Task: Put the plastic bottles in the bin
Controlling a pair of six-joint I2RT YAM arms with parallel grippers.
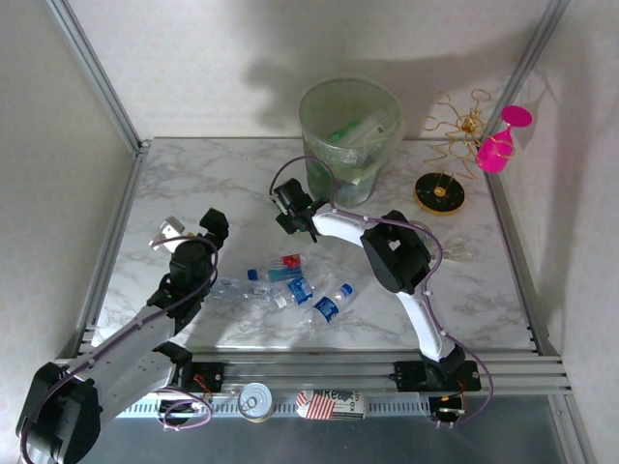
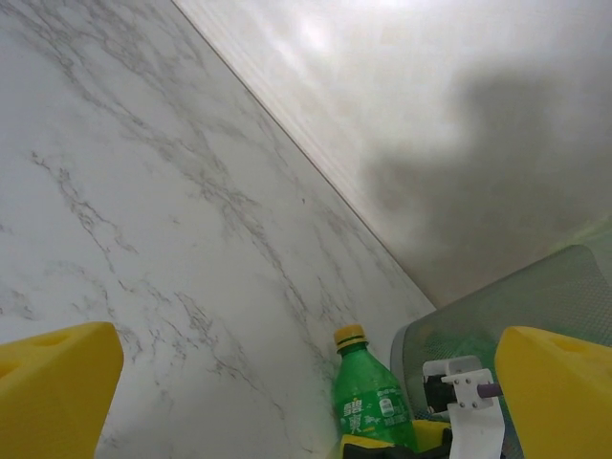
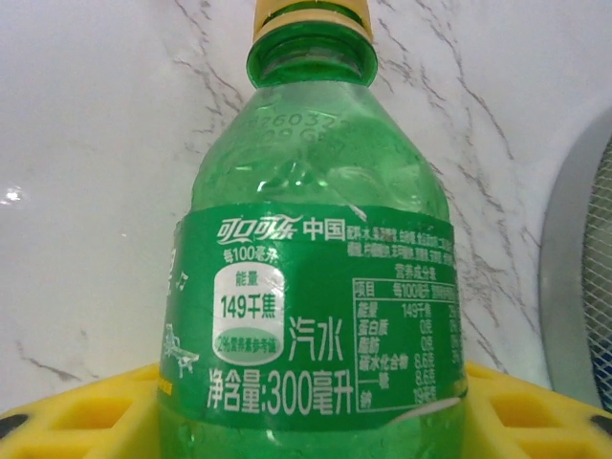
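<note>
We are pinching the likely light, slick, dentable bottle (image 3: 316, 287) mid-label in the right end effector (image 3: 306, 416), the left end effector (image 2: 306, 382) gaping.

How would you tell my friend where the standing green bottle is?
Find the big pale-green bin at the table's far edge. Just left of it, a bottle stands between the yellow fingers of the right end effector. It's green with a yellow cap, unlike the clear blue-labelled ones lying nearer.

clear plastic bottles (image 1: 327, 307) lie clustered on the marble table (image 1: 484, 280), apart from the green bin (image 1: 316, 155).
</note>
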